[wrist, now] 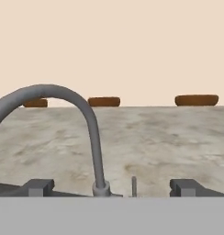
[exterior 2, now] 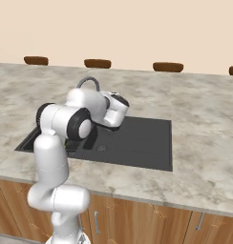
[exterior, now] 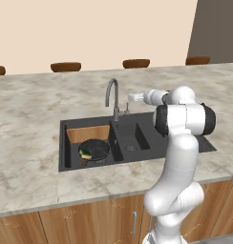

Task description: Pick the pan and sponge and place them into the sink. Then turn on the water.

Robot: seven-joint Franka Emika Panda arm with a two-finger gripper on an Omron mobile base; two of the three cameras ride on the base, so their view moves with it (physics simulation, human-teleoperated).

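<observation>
Pan (exterior: 94, 149): one — in the left basin of the sink (exterior: 137, 125), beside the wood-brown panel.
Sponge (exterior: 85, 153): one, lying in the pan (near-left side).
Faucet (exterior: 112, 97): one, grey, behind the basins.
Gripper (wrist: 113, 187): jaws apart — just right of the faucet, pan lower left.

The small round black frying pan (exterior: 94, 148) holds a little green and yellow sponge (exterior: 85, 153) in the black sink (exterior: 137, 138) with its brown wood panel (exterior: 89, 134), the curved faucet (exterior: 112, 97) is grey, and the counter (exterior: 32, 114) is blotchy beige-grey stone.
</observation>
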